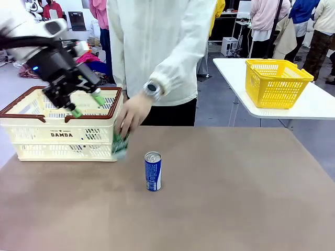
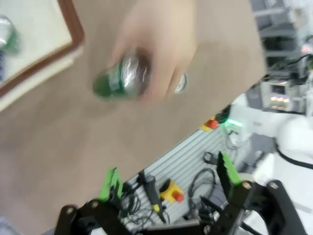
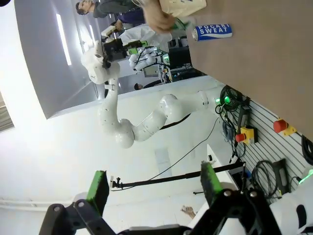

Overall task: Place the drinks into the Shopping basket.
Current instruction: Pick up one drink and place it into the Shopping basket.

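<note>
Evidently the task is midway: the left pincer (image 1: 85, 103) hangs over the basket (image 1: 42, 135), jaws wide and empty, so the step in hand looks like going for the next can. A stowed can (image 2: 6, 38), blurred, seems to lie inside. On the tabletop (image 1: 235, 198) a blue can (image 1: 153, 171) stands upright, near the basket's front corner but apart from it. Closer in, a person's hand (image 1: 133, 112) is wrapped over a green can (image 1: 120, 145) just beside the basket's wall; whether it is being set down or lifted I cannot tell. The right pincer (image 3: 152, 188) is wide as well, holding nothing, well apart from the cans. Next, I judge, the left pincer should swing out over the rim and drop onto whichever can is free of the hand, which is the blue one now. It should straddle that can upright and close on its body, keeping clear of the person's fingers.
</note>
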Motion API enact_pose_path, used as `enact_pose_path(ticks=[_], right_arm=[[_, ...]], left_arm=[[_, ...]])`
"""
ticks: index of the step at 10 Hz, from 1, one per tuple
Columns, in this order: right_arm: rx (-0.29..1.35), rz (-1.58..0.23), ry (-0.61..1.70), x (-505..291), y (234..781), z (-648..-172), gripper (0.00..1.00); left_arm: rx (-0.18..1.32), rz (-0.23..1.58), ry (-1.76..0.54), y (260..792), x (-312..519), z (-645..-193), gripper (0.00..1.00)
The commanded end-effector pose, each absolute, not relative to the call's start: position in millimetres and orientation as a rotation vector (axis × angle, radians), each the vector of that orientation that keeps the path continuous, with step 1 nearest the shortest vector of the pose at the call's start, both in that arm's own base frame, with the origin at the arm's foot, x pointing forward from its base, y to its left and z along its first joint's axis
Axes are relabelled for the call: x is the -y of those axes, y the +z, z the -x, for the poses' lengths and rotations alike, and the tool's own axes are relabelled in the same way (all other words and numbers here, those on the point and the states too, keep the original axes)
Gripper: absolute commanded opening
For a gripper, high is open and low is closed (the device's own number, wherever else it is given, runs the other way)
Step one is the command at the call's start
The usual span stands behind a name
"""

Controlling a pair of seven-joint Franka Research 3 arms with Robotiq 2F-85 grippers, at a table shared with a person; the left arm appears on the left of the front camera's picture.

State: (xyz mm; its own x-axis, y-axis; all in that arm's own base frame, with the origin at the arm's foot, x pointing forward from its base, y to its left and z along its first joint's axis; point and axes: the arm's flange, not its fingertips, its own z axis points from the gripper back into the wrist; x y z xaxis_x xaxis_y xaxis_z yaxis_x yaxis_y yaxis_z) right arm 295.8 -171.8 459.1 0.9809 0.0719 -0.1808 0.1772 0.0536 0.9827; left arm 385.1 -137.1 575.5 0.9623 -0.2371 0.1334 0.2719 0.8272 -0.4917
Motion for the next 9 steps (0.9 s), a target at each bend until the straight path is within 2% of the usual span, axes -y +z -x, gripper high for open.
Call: enact_pose_path(ticks=[1,2,4,6,9], right_arm=[[-0.222,-1.503,-0.087,174,465,-295,1.00],[-0.222,-1.503,-0.087,174,465,-295,1.00],[-0.222,-1.503,-0.087,174,465,-295,1.00],[-0.222,-1.503,-0.087,174,465,-295,1.00],[-0.222,-1.503,-0.087,174,465,-295,1.00]], left_arm=[[0.085,0.564,-0.211,584,12,-436,1.00],[0.095,0.677,-0.197,584,-80,-438,1.00],[0.230,0.762,-0.024,578,-216,-367,1.00],[0.284,0.770,0.138,568,-255,-312,1.00],[0.294,0.761,0.169,561,-256,-301,1.00]])
